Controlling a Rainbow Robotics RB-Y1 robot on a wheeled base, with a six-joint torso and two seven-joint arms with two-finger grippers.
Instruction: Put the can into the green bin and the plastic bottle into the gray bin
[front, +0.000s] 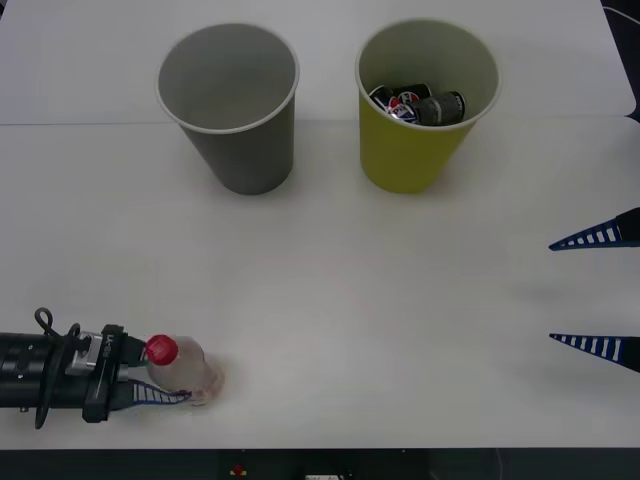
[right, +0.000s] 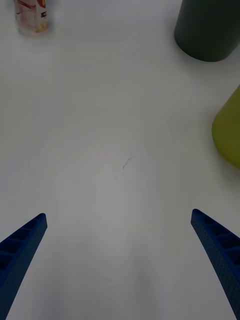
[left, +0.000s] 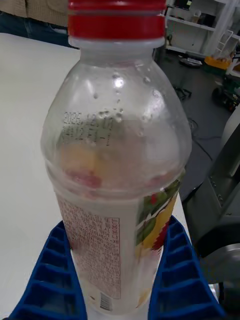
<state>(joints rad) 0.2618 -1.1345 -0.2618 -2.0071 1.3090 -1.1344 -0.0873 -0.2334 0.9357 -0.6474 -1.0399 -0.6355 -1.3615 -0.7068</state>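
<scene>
Small clear plastic bottle (front: 180, 367) with red cap and yellow-and-red label, upright at the near left of the white table (front: 330, 300), clamped between the blue ribbed fingers (left: 47, 280) of the left gripper (front: 165, 392). Left arm stretched in low from the left edge, jaws closed against both sides of the bottle's lower body. Right gripper (front: 598, 290) held at the right edge, jaws spread wide and holding nothing, well apart from the bottle. Farther back, gray cup-shaped bin (front: 232, 105) and yellow-green cup-shaped bin (front: 420, 110) side by side, apart from each other, gray one to the left. Dark cans lay inside the yellow-green bin. Nothing between bottle and gray bin. Bottle's base at the bottom edge of the left wrist view; label text too small to read.
</scene>
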